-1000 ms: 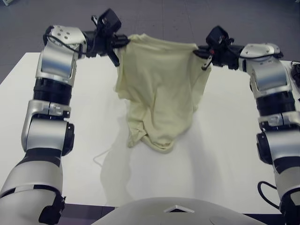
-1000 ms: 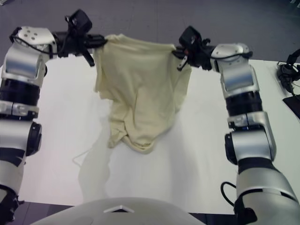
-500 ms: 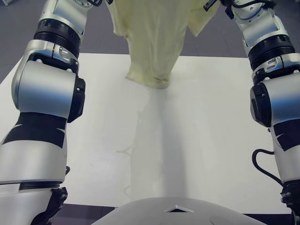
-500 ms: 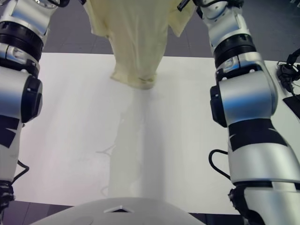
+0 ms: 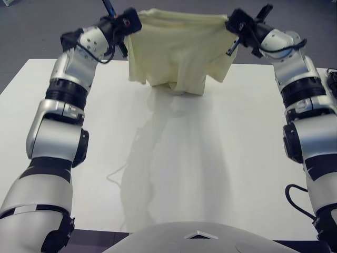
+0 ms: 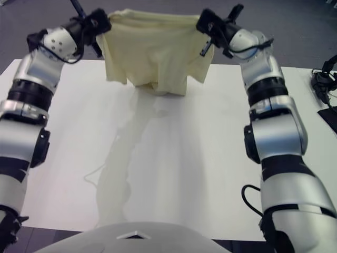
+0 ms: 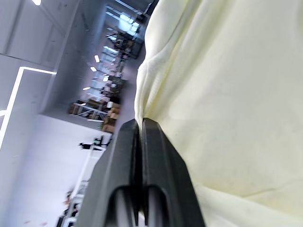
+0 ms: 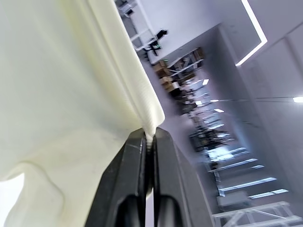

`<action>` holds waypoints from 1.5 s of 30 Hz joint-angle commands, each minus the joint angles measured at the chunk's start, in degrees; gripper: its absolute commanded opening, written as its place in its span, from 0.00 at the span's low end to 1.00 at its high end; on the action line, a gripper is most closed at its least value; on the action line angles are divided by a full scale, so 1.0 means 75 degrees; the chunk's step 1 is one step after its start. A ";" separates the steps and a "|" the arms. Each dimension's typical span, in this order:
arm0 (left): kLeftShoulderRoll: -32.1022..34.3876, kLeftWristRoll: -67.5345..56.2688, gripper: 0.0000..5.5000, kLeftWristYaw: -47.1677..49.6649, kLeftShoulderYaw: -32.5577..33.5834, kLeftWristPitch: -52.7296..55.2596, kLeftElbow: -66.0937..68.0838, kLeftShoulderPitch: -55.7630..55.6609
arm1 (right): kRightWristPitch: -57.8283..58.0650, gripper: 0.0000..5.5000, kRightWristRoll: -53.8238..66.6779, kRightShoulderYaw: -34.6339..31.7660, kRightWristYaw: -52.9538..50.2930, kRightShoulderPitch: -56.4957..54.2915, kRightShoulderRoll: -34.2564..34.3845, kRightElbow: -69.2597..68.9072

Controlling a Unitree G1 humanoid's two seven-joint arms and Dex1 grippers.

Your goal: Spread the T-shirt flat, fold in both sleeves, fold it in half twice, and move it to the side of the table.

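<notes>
A pale yellow T-shirt [image 5: 179,52] hangs stretched between my two grippers over the far edge of the white table [image 5: 210,158]. Its lower part is bunched and hangs near the tabletop; I cannot tell whether it touches. My left gripper [image 5: 128,22] is shut on the shirt's upper left corner. My right gripper [image 5: 231,23] is shut on the upper right corner. In the left wrist view the black fingers [image 7: 142,124] pinch a hem of the yellow cloth [image 7: 236,94]. In the right wrist view the fingers [image 8: 149,135] clamp the ribbed edge of the cloth [image 8: 57,94].
Black cables [image 6: 322,84] lie at the table's right edge. A thin cable [image 5: 295,197] loops beside my right arm at the near right. Grey floor lies beyond the far edge.
Both arms, raised high half a second ago with the shirt hanging long, have come down. The shirt now hangs over the far edge, its lower part bunched.
</notes>
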 commanded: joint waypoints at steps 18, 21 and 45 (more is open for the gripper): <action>0.4179 -0.1574 0.00 -0.4872 0.0122 0.3623 -1.0880 0.8400 | 0.5337 0.00 0.3316 -0.0088 0.4883 0.8194 -0.4230 -1.0564; 0.4256 -0.1221 0.00 -0.4725 -0.0002 0.3528 -1.0991 0.8940 | 0.5488 0.00 0.3276 -0.0193 0.4822 0.8688 -0.4405 -1.0927; 0.3393 -0.6351 0.45 -0.4572 0.2962 0.6330 -1.0880 0.6528 | 0.6060 0.47 0.3577 -0.0915 0.3658 0.6895 -0.3785 -1.0700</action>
